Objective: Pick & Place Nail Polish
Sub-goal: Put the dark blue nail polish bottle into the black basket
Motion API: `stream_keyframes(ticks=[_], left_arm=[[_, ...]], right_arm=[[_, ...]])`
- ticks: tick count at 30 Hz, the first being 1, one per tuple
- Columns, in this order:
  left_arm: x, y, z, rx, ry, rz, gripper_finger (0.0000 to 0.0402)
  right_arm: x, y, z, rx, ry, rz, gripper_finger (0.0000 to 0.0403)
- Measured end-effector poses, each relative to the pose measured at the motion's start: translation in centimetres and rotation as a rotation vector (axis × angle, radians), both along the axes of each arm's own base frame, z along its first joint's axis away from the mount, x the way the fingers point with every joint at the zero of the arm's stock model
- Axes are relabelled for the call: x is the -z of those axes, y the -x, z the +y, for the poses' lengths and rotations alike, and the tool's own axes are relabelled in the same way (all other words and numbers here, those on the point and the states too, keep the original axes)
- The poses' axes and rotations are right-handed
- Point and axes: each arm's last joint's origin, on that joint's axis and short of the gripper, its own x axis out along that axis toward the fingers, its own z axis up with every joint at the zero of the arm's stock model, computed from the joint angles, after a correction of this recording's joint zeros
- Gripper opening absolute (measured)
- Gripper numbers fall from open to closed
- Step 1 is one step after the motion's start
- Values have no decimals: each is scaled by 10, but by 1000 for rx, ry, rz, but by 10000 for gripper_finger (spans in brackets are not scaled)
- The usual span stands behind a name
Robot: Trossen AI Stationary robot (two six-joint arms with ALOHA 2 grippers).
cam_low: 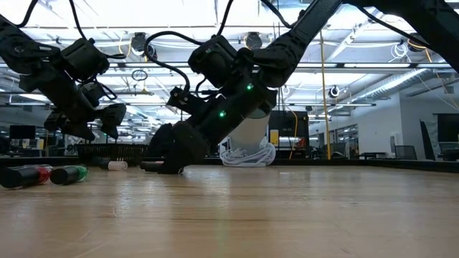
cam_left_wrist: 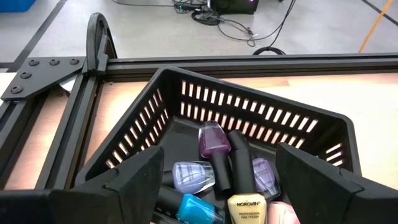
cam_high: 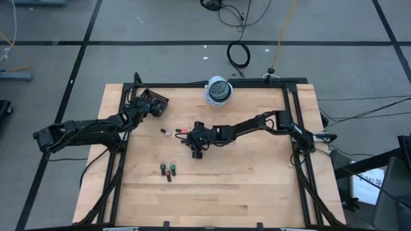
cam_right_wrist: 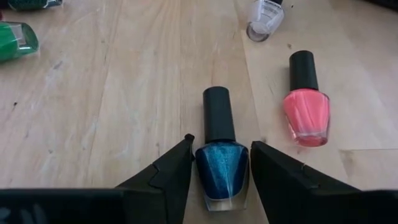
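The right hand (cam_right_wrist: 219, 165) is sitting low on the counter (cam_high: 257, 179) near its middle, fingers spread w/ a blue glitter polish bottle (cam_right_wrist: 222, 168) lying flat between them. Its dark cap is pointing away from the wrist. The pads look close to the glass body on both sides, but contact isn't certain, so it's bracketing the bottle, not yet pinching it.

A coral-pink bottle (cam_right_wrist: 306, 109) is lying just beside it, and a pale, clear-looking one (cam_right_wrist: 264, 17) is farther off. Green and red bottles (cam_high: 167, 170) are lying together nearer the front edge, well apart from the hand.

The left hand (cam_left_wrist: 217, 186) is hovering over the black slotted basket (cam_left_wrist: 261, 102) at the counter's back-left. Its fingers are spread and empty. Several bottles are already inside: purple (cam_left_wrist: 213, 140), lilac, blue, pale yellow.

Handling, as a guess: the bottle is small, light, rigid glass w/ a smooth finish, so prob. slippery and apt to roll or skid when squeezed. Best hold is across the flat sides of the body, approx. mid-height, not on the round cap. Firm but modest grip; glass could crack if dropped into the basket from high up.
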Motion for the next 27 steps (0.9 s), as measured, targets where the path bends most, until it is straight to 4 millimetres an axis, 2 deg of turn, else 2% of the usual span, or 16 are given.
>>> stream_keyframes(ticks=[4, 10, 20, 27], left_arm=[[0, 0, 0, 0, 0, 0, 296], [0, 0, 0, 0, 0, 0, 296], [0, 0, 0, 0, 0, 0, 296], [0, 0, 0, 1, -1, -2, 296]], right_arm=[[1, 1, 0, 0, -1, 16, 149], [2, 2, 0, -4, 0, 29, 107], [2, 2, 1, -36, 32, 30, 107], [-24, 8, 21, -97, 98, 36, 107]])
